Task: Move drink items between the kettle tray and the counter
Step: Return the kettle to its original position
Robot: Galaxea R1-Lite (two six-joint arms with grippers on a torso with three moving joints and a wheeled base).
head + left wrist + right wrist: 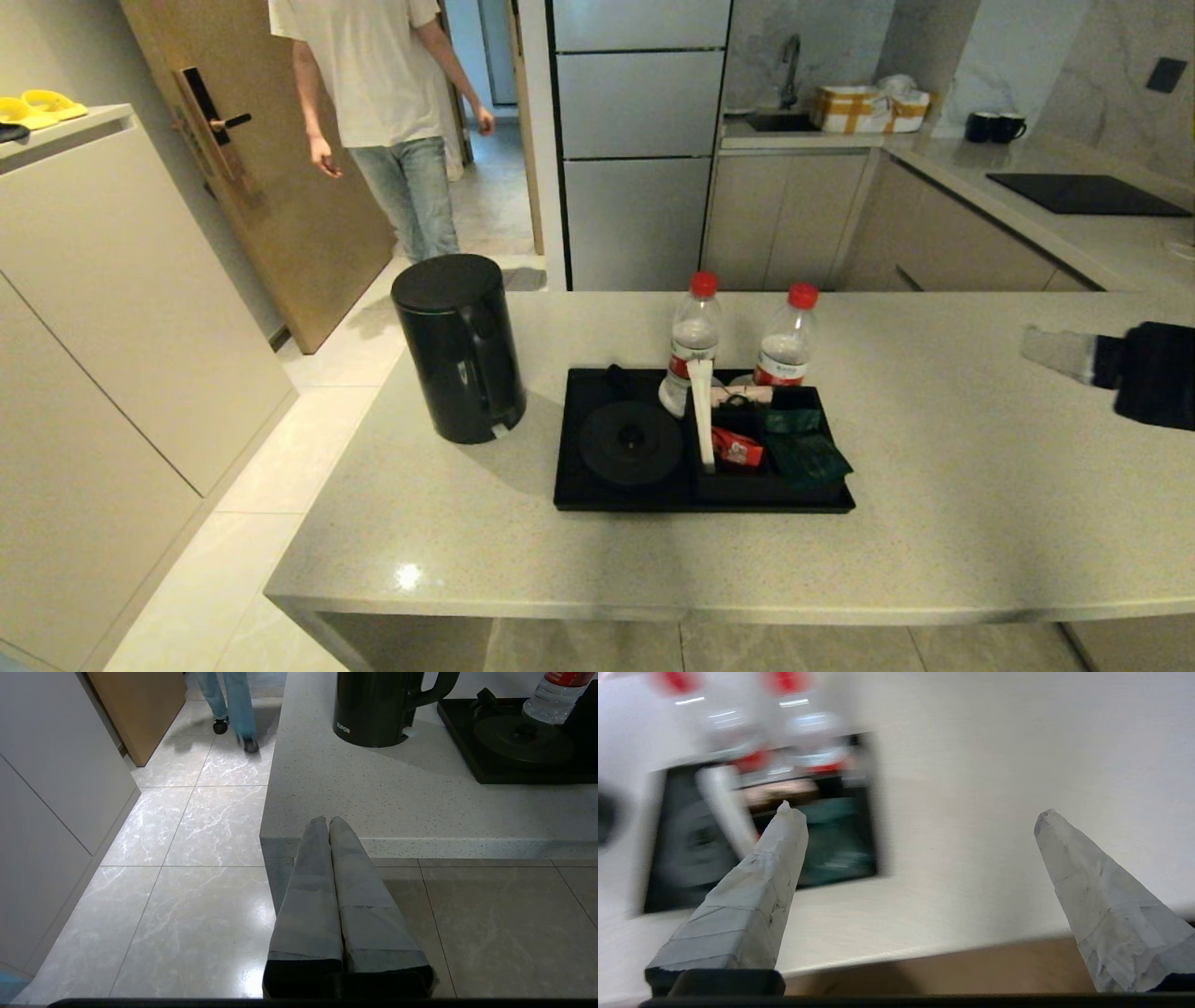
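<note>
The black kettle (pixel 457 350) stands on the counter (pixel 934 504), left of the kettle tray (pixel 579 485) and off its round base (pixel 631 443). Two red-capped water bottles stand at the back of the tray, one (pixel 694 341) beside the base and the other (pixel 787 341) behind the sachet section (pixel 775 448). My right gripper (pixel 1036 350) hovers open over the counter's right side, well clear of the tray; its wrist view shows nothing between the fingers (pixel 784 826). My left gripper (pixel 328 820) is shut and empty, low in front of the counter's front-left corner, with the kettle (pixel 373 709) far beyond it.
A person (pixel 392 112) walks by the wooden door (pixel 280 187) beyond the counter's left end. Red and green sachets and a white stick lie in the tray's boxed section. A second counter with a black cooktop (pixel 1083 194) and two mugs (pixel 994 126) runs along the back right.
</note>
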